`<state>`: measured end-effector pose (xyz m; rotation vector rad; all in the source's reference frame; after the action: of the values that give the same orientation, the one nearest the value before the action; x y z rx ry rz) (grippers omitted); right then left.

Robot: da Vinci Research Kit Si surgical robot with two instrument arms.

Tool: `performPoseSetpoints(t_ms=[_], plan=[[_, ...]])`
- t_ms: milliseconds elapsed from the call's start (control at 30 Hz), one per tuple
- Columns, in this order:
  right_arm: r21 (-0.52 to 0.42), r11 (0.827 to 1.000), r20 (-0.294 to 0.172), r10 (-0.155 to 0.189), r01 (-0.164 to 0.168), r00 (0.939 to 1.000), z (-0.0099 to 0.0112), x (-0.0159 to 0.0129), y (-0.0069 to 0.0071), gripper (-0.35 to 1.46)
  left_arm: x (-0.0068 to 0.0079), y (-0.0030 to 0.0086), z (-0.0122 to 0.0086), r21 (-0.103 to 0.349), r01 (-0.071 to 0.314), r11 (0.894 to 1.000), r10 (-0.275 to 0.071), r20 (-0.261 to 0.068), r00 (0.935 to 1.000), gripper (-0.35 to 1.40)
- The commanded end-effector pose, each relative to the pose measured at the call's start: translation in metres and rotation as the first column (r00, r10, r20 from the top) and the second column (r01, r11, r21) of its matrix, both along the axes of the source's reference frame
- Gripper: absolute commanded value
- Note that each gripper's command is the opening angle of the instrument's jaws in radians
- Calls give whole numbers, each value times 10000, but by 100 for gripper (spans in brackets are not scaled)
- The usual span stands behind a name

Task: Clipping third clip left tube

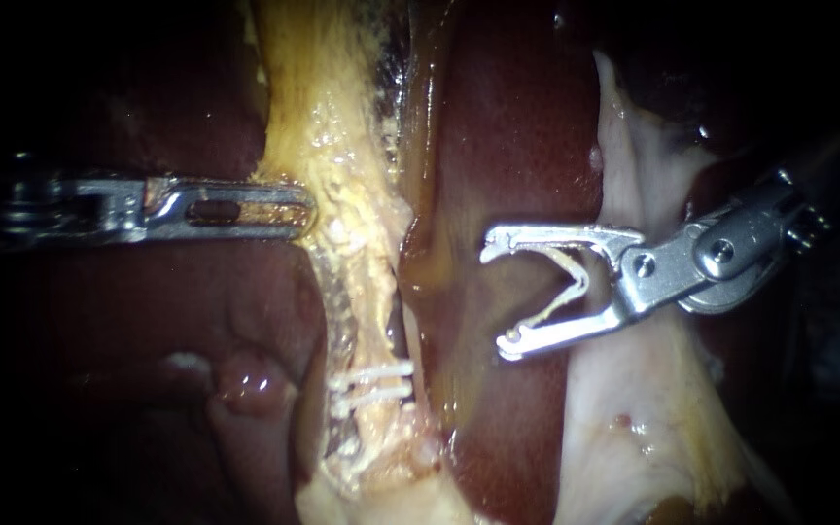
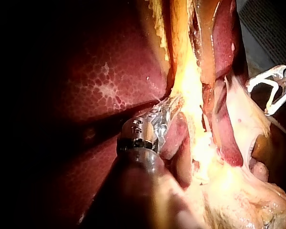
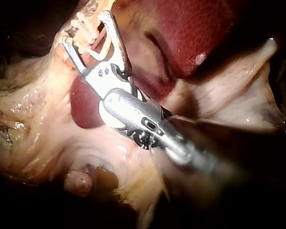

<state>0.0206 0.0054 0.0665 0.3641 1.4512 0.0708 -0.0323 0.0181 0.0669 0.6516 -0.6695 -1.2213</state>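
Left tube (image 1: 357,262), a pale yellow strand left of centre in the endoscope view, carries two clips (image 1: 373,384) low down. My left instrument (image 1: 298,209) grips its edge above them, jaws closed on it. My right instrument (image 1: 498,301) hangs well apart over the liver (image 1: 517,146), jaws spread wide yet holding a fresh clip (image 1: 561,287) between them. The risk, as I judge it: an angled crossing could snag liver, seat the clip only partway across, or crowd the two below.
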Motion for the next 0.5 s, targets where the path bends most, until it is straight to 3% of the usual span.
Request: performPoseSetpoints(t_ms=[33,200,267,333,433,500], plan=[[-2,10000,6,6,-6,10000,0,0,0,60,0,0,0,1,-1,10000,1,2,10000,-35],[166,9999,30,3,-3,10000,-1,2,-3,60,4,2,-5,31,-27,10000,27,24,10000,-35],[670,9978,172,-8,-4,9999,-2,4,-4,60,13,9,-15,123,-89,9999,88,82,9999,-35],[1034,9942,456,-340,292,9984,-4,9,-5,60,27,19,-31,51,-57,10000,58,-23,10000,-35],[1517,9850,1139,-1003,825,9884,-5,18,-6,60,52,33,-64,-26,131,9999,-131,-37,9999,-35],[1922,9720,1545,-1662,1354,9739,-5,26,-7,58,64,39,-86,-75,273,9996,-273,40,9996,-35]])
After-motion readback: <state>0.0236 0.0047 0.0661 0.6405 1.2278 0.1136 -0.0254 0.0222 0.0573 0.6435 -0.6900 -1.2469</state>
